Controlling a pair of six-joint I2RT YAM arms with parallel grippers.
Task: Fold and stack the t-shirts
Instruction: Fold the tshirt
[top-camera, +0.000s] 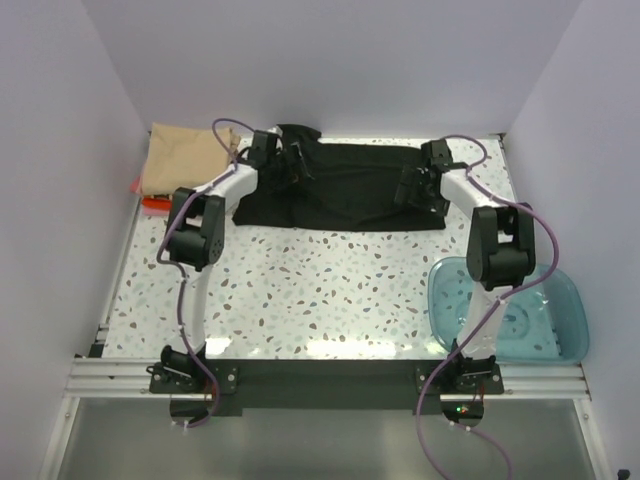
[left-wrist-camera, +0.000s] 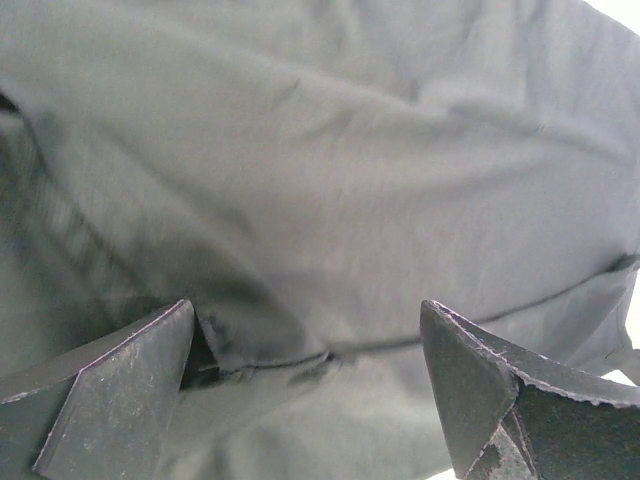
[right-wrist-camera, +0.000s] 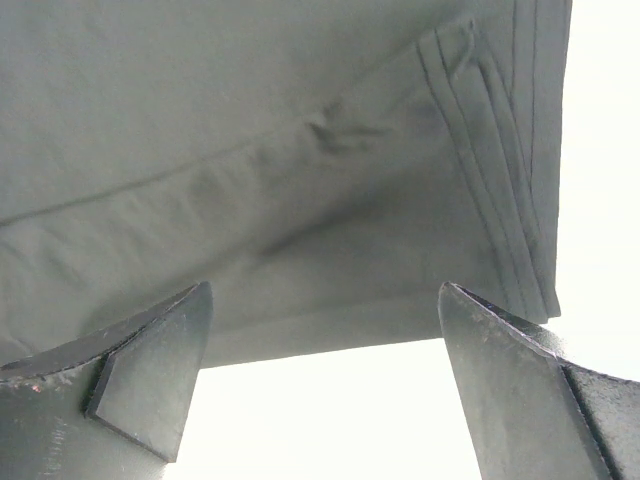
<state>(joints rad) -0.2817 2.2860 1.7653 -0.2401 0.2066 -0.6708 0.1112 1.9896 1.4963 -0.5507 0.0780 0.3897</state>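
A black t-shirt (top-camera: 345, 185) lies partly folded across the far middle of the table. My left gripper (top-camera: 290, 165) hovers open over its left part; the left wrist view shows dark cloth (left-wrist-camera: 330, 200) and a seam between the wide-apart fingers (left-wrist-camera: 130, 380). My right gripper (top-camera: 412, 190) stands open over the shirt's right side, its fingers (right-wrist-camera: 520, 380) straddling the hem edge (right-wrist-camera: 330, 335) with nothing gripped. A tan-beige t-shirt (top-camera: 185, 158) sits folded at the far left, on top of a red-orange one (top-camera: 152, 203) that peeks out beneath it.
A translucent teal plastic bowl (top-camera: 560, 320) stands at the near right beside the right arm's base. White walls close in the back and both sides. The speckled tabletop (top-camera: 320, 290) stretches between the shirt and the arm bases.
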